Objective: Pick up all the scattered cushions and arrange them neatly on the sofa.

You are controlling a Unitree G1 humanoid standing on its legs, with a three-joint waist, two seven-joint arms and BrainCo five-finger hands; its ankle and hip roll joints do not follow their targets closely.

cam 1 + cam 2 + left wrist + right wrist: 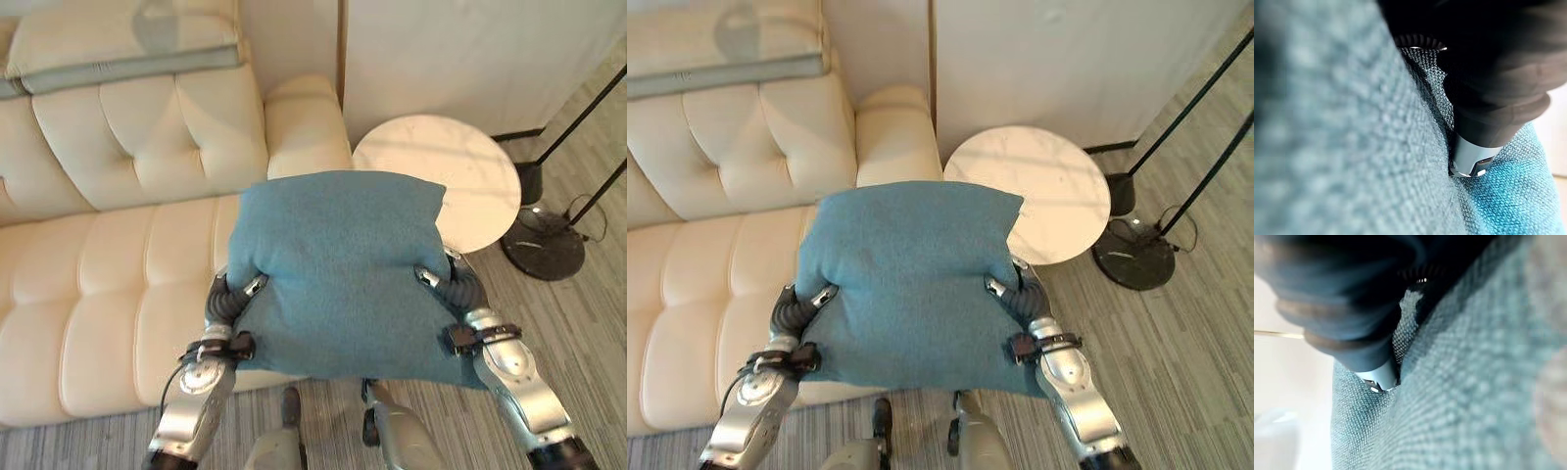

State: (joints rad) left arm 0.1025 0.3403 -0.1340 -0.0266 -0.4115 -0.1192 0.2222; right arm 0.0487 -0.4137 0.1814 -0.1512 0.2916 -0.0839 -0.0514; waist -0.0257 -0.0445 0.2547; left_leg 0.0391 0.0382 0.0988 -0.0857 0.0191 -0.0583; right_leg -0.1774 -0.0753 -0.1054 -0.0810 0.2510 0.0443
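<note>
Both hands, left [238, 294] and right [443, 282], pinched the cushion [338, 269] above the sofa [108, 284], fingers apparently dug into the fabric. Lowering it level against the backrest would seat it neatly.

Plain teal-blue cushion [343, 264]; cream tufted sofa [108, 284]; white marbled side table [460, 171].

Blue cushion [338, 269] of coarse woven matt cloth, sofa [108, 284] of smooth cream tufted leather

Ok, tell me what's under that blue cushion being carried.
Under the blue woven cushion show the cream leather sofa's seat, the round white side table's edge and striped floor. Both hands' fingers are pressed into the fabric.
</note>
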